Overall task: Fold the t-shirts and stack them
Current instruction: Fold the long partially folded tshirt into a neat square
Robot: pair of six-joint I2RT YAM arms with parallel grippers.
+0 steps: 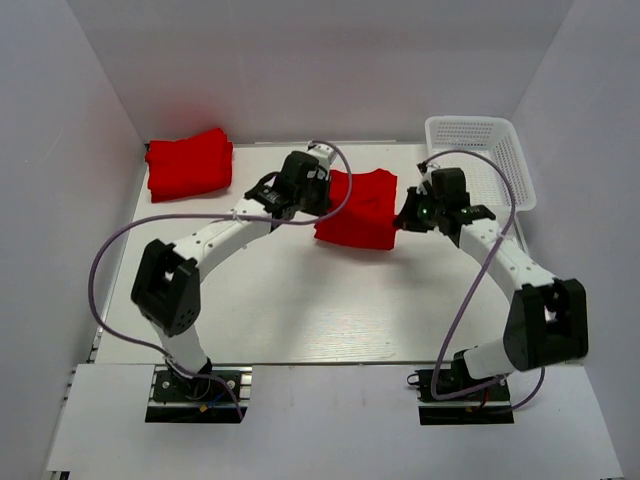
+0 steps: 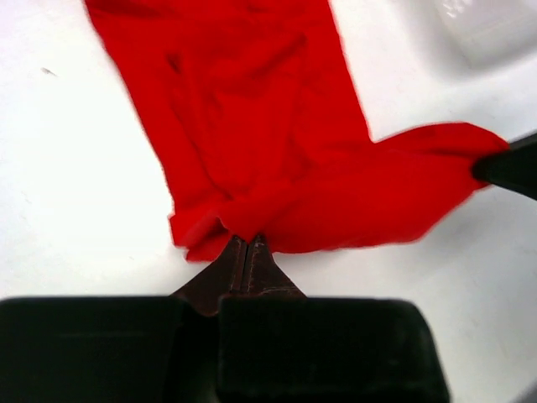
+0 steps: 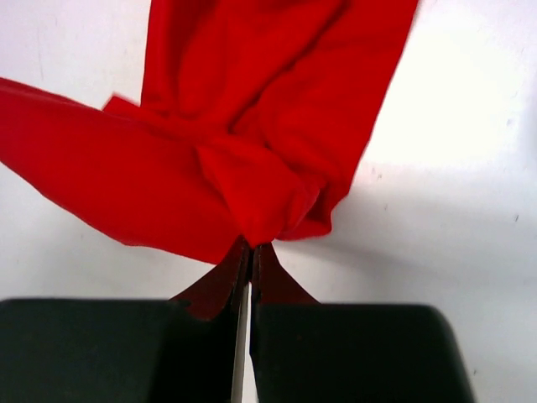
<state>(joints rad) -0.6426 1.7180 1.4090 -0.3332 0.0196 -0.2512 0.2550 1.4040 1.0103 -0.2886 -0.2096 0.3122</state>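
A bright red t-shirt (image 1: 360,208) hangs folded between my two grippers above the middle of the table. My left gripper (image 1: 318,196) is shut on its left edge; in the left wrist view the cloth (image 2: 277,168) bunches at the closed fingertips (image 2: 247,242). On the right edge my right gripper (image 1: 405,215) is shut too, the fabric (image 3: 252,151) gathered at its tips (image 3: 252,246). Folded red t-shirts (image 1: 190,163) lie piled at the far left corner of the table.
A white plastic mesh basket (image 1: 483,160) stands at the far right corner, just behind my right arm. White walls close in the table on the left, back and right.
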